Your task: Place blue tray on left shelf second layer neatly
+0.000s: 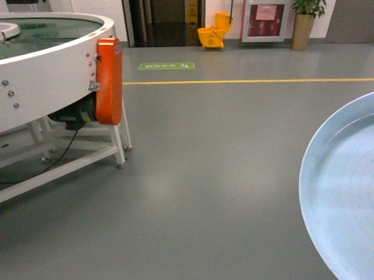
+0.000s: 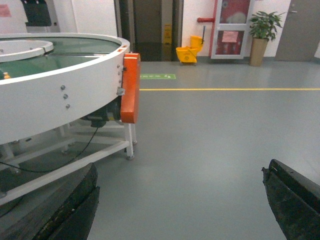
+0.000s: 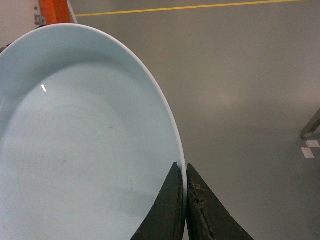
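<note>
Counting what shows: one blue tray point(image 3: 85, 150), one round white machine point(image 1: 37, 71) with a single orange cover point(image 1: 109, 80) on its side, one yellow mop bucket point(image 1: 214, 36), one potted plant point(image 1: 307, 13), one yellow floor line point(image 1: 252, 82) and one green floor sign point(image 1: 166, 66).

Only one tray is in view, and it is held off the grey floor point(image 1: 207, 176), at the lower right of the head view, cut off by the frame's right and bottom edges. From the right wrist camera the right gripper point(image 3: 186, 200) has its jaws pressed onto the tray's raised rim, one dark finger point(image 3: 167, 210) inside the rim and the other outside it, with the rim's thin white edge between them. The tray's hollow face is turned up toward both cameras. It reads as round to slightly oval; too much is cropped to tell its long axis for certain.

The left gripper point(image 2: 180, 210) is seen from its own wrist camera with jaws spread wide, one dark finger at the lower left and one at the lower right, only floor between them. The steel shelf shows only as what seems to be one leg, at the right edge of the right wrist view.
</note>
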Robot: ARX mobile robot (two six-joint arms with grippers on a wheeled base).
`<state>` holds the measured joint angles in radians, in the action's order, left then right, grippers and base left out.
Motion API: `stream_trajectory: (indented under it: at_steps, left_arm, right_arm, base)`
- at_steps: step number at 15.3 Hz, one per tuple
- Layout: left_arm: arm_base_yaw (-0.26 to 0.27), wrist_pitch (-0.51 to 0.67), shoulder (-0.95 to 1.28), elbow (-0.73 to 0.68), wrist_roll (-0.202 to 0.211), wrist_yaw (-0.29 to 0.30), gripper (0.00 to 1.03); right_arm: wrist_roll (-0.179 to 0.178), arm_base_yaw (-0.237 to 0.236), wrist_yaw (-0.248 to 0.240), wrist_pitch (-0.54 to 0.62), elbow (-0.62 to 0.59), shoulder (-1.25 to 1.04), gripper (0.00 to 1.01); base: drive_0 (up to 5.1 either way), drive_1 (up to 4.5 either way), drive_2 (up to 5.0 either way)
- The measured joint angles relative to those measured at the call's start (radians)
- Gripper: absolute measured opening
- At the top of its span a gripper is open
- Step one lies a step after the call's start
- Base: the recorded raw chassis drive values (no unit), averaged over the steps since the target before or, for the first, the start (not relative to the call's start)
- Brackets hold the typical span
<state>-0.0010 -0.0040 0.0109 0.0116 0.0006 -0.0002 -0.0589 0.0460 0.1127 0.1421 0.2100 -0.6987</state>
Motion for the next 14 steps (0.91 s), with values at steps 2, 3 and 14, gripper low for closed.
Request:
stream_trajectory:
  at_steps: [2, 3, 14]
  left_arm:
    - [0.0, 0.0, 0.0, 0.0, 0.0, 0.0, 0.98]
    - [0.0, 0.0, 0.0, 0.0, 0.0, 0.0, 0.98]
    - [0.0, 0.0, 0.0, 0.0, 0.0, 0.0, 0.98]
  right_arm:
    - [0.0, 0.0, 0.0, 0.0, 0.0, 0.0, 0.02]
    - [0.0, 0.0, 0.0, 0.0, 0.0, 0.0, 0.02]
    - [0.0, 0.0, 0.0, 0.0, 0.0, 0.0, 0.02]
  base:
    - [-1.7, -1.66, -1.7]
    - [-1.6, -1.6, -1.6]
    - [-1.6, -1.57, -1.6]
